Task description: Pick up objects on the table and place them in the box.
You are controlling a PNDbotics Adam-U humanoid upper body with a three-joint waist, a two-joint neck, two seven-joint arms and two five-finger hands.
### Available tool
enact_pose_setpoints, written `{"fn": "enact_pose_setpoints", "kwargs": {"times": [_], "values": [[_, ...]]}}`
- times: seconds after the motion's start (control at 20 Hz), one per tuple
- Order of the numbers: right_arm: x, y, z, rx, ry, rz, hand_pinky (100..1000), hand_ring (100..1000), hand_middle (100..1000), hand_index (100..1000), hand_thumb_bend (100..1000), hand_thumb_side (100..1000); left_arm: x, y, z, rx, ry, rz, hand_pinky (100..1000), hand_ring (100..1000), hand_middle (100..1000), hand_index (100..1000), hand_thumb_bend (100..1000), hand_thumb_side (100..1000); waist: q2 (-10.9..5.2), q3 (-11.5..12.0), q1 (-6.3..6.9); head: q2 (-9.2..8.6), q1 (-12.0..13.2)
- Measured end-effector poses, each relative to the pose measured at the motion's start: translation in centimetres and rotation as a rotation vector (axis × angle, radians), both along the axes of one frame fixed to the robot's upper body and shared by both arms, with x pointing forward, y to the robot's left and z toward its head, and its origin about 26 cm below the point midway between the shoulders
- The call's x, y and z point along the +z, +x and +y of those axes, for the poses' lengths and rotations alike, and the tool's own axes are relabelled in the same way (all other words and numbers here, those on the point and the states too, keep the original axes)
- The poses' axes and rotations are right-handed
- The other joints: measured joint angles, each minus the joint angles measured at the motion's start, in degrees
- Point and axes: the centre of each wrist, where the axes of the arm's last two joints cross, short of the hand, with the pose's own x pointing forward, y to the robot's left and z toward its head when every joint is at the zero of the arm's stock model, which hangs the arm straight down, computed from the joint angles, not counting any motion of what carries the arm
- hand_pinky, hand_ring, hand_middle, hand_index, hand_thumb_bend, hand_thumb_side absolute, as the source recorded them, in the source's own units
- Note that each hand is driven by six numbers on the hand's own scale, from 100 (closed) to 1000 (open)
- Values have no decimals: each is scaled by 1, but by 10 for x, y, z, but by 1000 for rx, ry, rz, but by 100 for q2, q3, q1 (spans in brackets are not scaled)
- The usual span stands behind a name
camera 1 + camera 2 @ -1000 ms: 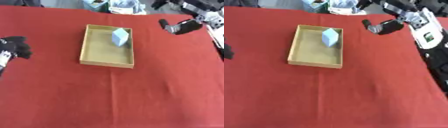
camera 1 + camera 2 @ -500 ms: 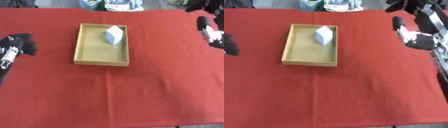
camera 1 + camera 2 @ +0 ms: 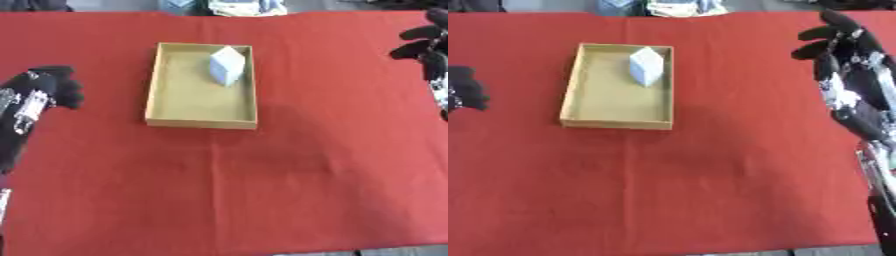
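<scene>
Where box (image 3: 158, 85) holds it, pale blue block (image 3: 227, 65)

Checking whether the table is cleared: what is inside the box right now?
The box holds one pale blue-white block at its far right corner. The rest of its floor shows bare; only the spot under the block is hidden.

We're looking down on a table (image 3: 262, 200) draped in red cloth, filling almost the whole frame, with a faint crease running down the middle. Directly on it, upper centre and a little left, sits 1 shallow tan box (image 3: 164, 90), roughly square. We see bare red cloth everywhere around it.
</scene>
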Motion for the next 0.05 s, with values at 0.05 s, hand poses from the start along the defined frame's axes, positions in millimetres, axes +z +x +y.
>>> {"fn": "enact_pose_setpoints", "kwargs": {"times": [0.05], "values": [[-6, -2, 1, -3, 16, 25, 725, 668, 711, 921, 100, 610, 0, 0, 0, 1, -1, 0, 644, 638, 617, 798, 100, 805, 1, 1, 3, 10, 4]]}}
